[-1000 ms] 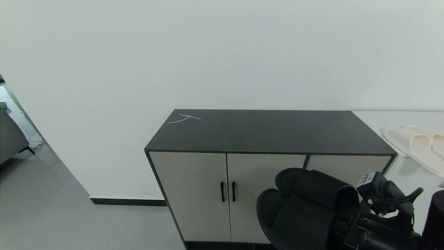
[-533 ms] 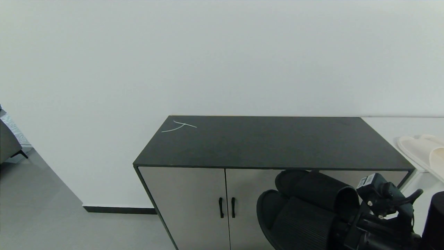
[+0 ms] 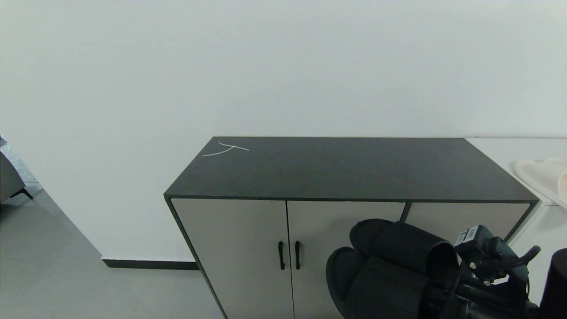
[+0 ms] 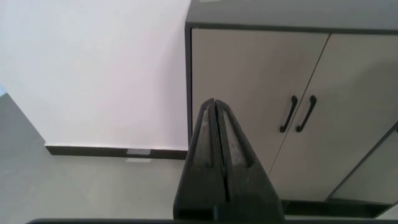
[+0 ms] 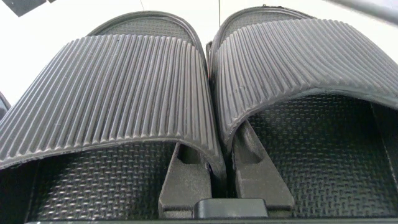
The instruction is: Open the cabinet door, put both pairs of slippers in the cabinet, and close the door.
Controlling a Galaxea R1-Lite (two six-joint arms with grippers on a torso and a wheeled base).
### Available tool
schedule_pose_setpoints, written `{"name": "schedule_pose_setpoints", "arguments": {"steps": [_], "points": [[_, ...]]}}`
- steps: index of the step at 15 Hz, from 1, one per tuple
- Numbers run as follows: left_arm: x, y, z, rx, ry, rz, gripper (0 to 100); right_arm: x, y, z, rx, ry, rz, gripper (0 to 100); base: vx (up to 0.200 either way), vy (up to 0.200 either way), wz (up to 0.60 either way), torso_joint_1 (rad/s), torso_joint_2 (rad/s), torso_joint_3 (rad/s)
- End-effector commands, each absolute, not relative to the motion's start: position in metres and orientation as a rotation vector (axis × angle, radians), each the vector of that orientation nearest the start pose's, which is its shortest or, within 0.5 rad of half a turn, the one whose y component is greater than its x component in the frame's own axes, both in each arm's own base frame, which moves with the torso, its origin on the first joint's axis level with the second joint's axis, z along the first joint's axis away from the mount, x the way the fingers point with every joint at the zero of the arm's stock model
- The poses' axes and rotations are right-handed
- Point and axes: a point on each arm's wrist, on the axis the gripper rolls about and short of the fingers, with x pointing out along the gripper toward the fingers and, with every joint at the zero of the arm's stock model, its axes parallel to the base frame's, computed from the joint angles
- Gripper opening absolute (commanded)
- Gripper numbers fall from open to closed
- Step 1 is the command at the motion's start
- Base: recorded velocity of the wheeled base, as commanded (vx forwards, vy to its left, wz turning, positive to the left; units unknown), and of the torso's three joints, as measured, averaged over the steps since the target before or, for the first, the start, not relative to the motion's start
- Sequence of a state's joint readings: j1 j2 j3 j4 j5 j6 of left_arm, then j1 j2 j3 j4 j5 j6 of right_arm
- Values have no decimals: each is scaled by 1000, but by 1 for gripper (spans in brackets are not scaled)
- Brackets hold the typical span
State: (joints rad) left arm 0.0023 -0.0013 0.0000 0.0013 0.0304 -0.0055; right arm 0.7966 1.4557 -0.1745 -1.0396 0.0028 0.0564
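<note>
Black slippers point(image 3: 390, 266) are off the ground, low and in front of the cabinet point(image 3: 350, 168), soles side by side with toes pointing at its front; right hand point(image 5: 221, 155) is grasping the pair by the two adjoining inner edges, one finger point(image 5: 186, 180) inside each slipper; grip looks shallow but even. White slippers point(image 3: 542, 177) lie on the white surface point(image 3: 496, 148) just beside the cabinet's right end, untouched. Cabinet is shut; left door point(image 3: 230, 239) and middle door point(image 3: 336, 221) meet at a seam, with the left door's handle point(image 3: 281, 255) and the middle door's handle point(image 3: 297, 255) just either side of it. Left hand point(image 4: 215, 109) is clenched on nothing, fingers flat together, aimed at the cabinet's lower left front, handles off to one side and not yet reached. My read: the step is opening a door, and only the left hand is free for it. Suggest: release the fingers first, line up on one handle only, close around the bar and not the seam, then pull along the hinge arc rather than straight out; which way each door hinges can't be confirmed, but the middle door likely swings toward the held pair, so hold the right arm back or take the left door; keep the pinch steady so neither slipper slips out.
</note>
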Motion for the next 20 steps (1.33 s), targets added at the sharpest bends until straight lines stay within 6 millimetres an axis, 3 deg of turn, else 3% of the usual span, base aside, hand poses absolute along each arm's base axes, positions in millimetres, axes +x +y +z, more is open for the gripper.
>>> {"name": "schedule_pose_setpoints", "arguments": {"steps": [1, 20], "points": [[-23, 1, 75, -6, 1, 34, 0, 131, 134, 127, -43, 252, 790, 0, 0, 0, 0, -237, 535, 281], [-23, 1, 75, -6, 0, 34, 0, 132, 135, 124, -52, 270, 789, 0, 0, 0, 0, -221, 513, 288]]}}
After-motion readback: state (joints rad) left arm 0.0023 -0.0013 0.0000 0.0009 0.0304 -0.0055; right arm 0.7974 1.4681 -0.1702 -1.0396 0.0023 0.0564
